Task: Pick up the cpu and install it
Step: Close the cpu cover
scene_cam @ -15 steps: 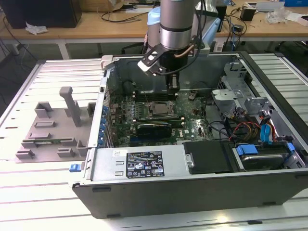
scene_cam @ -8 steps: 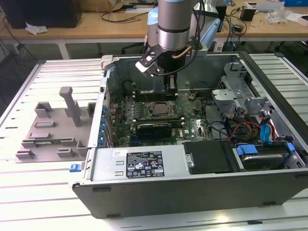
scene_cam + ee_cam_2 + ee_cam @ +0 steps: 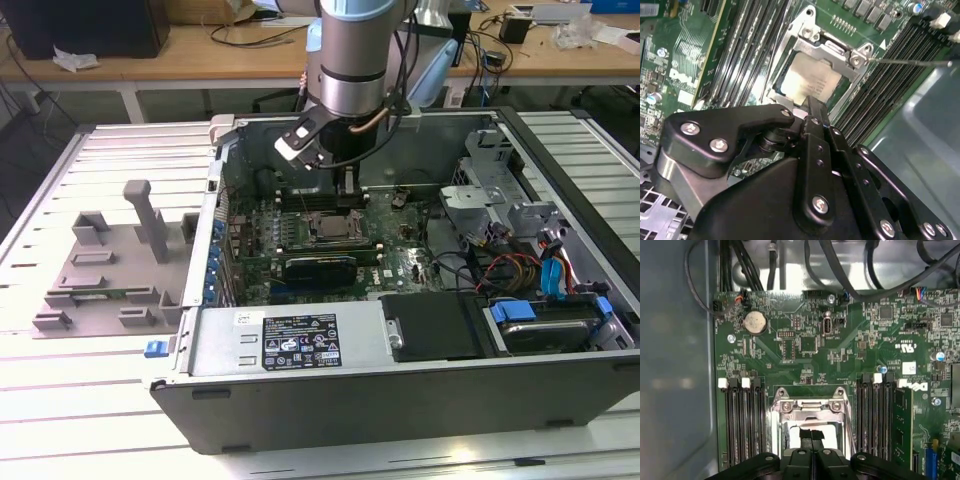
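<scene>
The cpu (image 3: pixel 807 80), a flat square chip with a shiny silver top, lies flat inside the metal-framed socket (image 3: pixel 856 58) on the green motherboard. In the exterior view the cpu (image 3: pixel 335 228) sits in the middle of the open computer case, directly under the arm. My gripper (image 3: pixel 813 104) hangs just above the chip's near edge, its two black fingers pressed together with nothing between them. In the first wrist view the shut fingertips (image 3: pixel 811 434) cover the middle of the cpu (image 3: pixel 832 434), inside the socket (image 3: pixel 810 405). I cannot tell whether the tips touch it.
Black memory slots (image 3: pixel 742 425) run along both sides of the socket. The case walls (image 3: pixel 225 150) surround the board. A drive cage and cables (image 3: pixel 510 230) fill the exterior view's right. A grey plastic fixture (image 3: pixel 110 265) with upright blocks stands outside the case on the exterior view's left.
</scene>
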